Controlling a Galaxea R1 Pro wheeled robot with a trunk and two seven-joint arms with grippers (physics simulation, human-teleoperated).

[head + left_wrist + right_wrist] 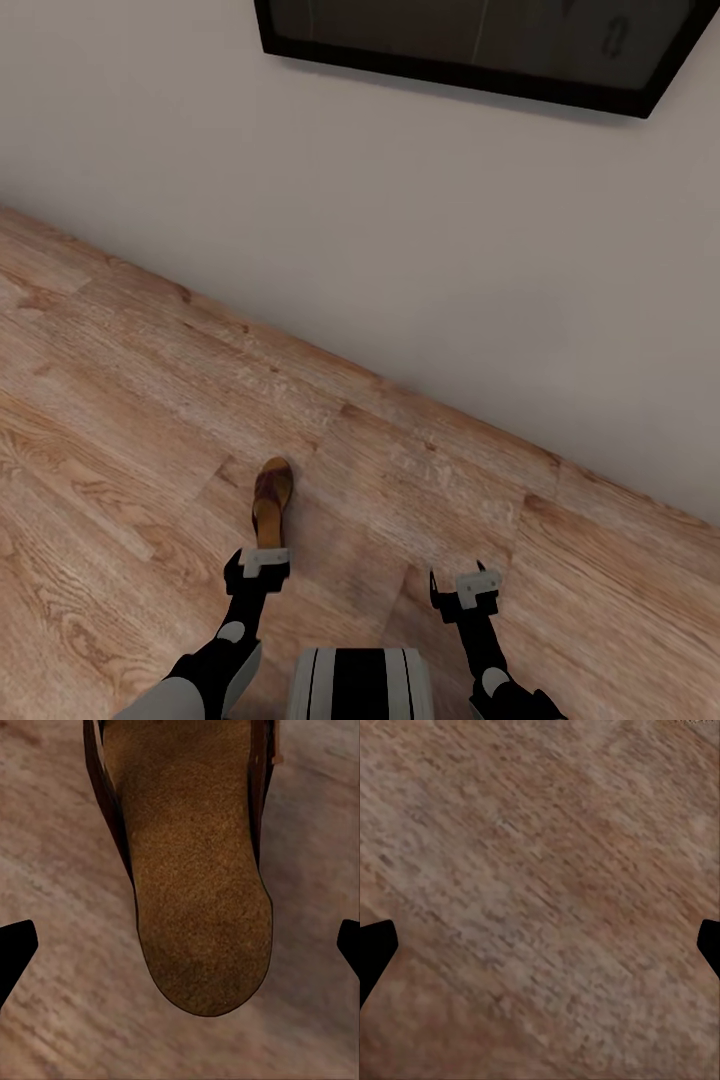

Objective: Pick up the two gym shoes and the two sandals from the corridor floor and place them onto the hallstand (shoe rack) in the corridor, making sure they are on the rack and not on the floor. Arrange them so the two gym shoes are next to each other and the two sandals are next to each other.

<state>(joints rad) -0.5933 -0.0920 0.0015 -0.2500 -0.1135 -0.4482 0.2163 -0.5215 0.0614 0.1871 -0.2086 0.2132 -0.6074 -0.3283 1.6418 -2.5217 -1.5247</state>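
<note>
One brown sandal (272, 503) lies flat on the corridor floor (130, 440), toe pointing toward the wall. Its tan footbed and rounded heel (199, 922) are close up in the left wrist view. My left gripper (258, 574) hangs open just over the heel end, its dark fingertips (15, 952) spread wider than the sandal and not touching it. My right gripper (465, 592) is open over bare planks (540, 885), well to the right of the sandal, with nothing between its fingers. The gym shoes and the hallstand are out of view.
A plain white wall (420, 230) runs diagonally behind the sandal, meeting the floor close beyond its toe. A dark black-framed panel (480, 45) hangs high on it. My trunk (360, 685) sits between the arms at the near edge.
</note>
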